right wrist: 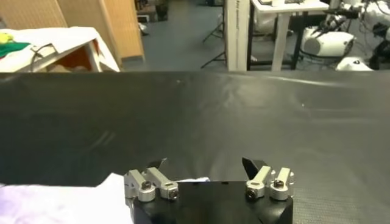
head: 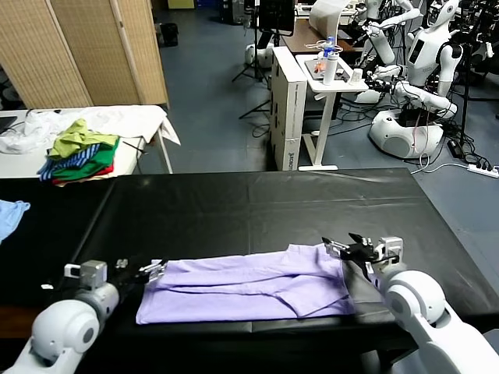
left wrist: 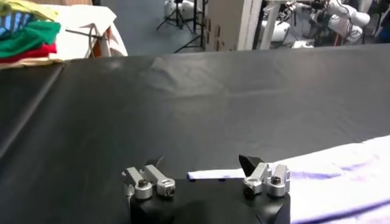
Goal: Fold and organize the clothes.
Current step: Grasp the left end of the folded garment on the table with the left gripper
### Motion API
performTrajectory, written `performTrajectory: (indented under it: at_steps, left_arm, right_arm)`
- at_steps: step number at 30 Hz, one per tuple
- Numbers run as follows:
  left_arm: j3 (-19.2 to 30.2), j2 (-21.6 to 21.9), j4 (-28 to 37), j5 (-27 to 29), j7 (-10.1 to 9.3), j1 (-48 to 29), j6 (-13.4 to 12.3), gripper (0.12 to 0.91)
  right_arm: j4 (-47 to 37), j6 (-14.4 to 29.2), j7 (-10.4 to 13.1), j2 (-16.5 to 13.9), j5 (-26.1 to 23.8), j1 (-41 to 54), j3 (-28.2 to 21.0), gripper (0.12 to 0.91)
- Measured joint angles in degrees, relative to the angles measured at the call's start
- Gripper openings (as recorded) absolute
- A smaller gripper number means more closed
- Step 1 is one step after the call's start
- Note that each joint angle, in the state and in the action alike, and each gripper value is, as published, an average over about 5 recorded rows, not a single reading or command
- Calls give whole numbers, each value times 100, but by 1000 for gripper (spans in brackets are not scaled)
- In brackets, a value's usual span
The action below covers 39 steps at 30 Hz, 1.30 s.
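Black table (head: 257, 206) holds the T-shirt (head: 249, 290), folded lengthwise along the near edge. Left gripper (head: 144, 271) & right gripper (head: 351, 249) sit wide open, empty, at its ends. Next fold prob needs even pinches, both layers caught.

You have open black tabletop (head: 257, 206) beyond the T-shirt (head: 249, 284); only the light blue cloth (head: 11, 214) sits at its far left edge.

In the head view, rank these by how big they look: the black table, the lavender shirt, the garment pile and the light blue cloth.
1. Black table
2. Lavender shirt
3. Garment pile, though it lies farther away
4. Light blue cloth, cut off by the picture's edge
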Motion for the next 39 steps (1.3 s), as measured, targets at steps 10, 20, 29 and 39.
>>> performTrajectory:
  at_steps: [10,20,29,39]
  left_arm:
    - [23,-38,108,17,22,83,5,892]
    - [53,-89,171,29,28,91,-6,706]
    - [117,-117,150,62,40,39,-104,321]
    - [289,-111,368,265,119,-261,-284,146]
  right_arm:
    - [-226,-5,-52,170,-167,22,-105,786]
    - [-331,36,-124,299,-298,1,-111,567]
    - [-188,165,-69,312,-396,-100,-35,149]
    - [-82,263,18,400,-568,-207,9,142]
